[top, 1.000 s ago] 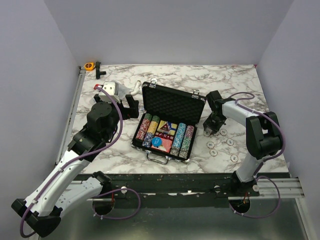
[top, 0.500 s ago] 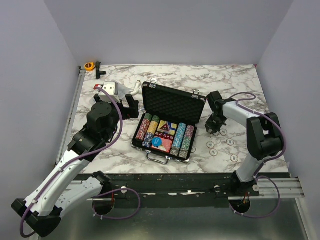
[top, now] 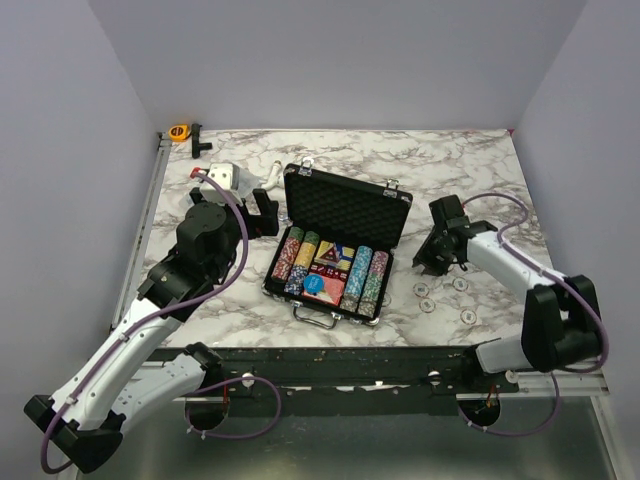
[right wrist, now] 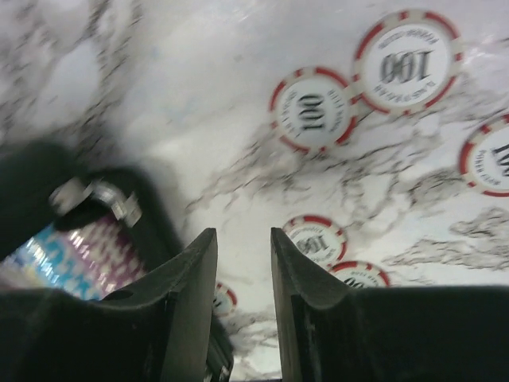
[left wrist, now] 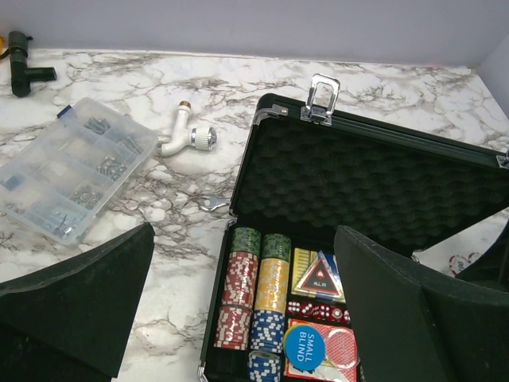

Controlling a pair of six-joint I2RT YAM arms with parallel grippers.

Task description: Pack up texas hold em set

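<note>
Since a second ago the right arm has swung outward, its elbow now low near the worktop's (top: 400, 160) right front corner, and the right tool (top: 432, 258) has slid a little away from the briefcase (top: 345, 212). Its fingers (right wrist: 187, 294) stand a narrow gap apart with nothing between them, hovering over bare marble just beside the case's right wall. The left tool (top: 258, 215) sits as before, spread wide and empty, next to the case's left side.

The black, silver-trimmed briefcase lies open mid-worktop, its lid tilted back to show egg-crate foam. Inside, rows of poker chips (top: 362, 278) in red, yellow, green, blue and pink run along both sides. Between them lie a red triangular "ALL IN" piece (left wrist: 318, 274) on a yellow deck, a line of red dice (left wrist: 314, 310) and a red card deck (left wrist: 338, 342) with a blue "SMALL BLIND" disc (left wrist: 308, 344) on top.

Several loose chips (top: 461, 284), white with red edge marks and printed "100", lie scattered flat on the worktop to the right of the case.
</note>
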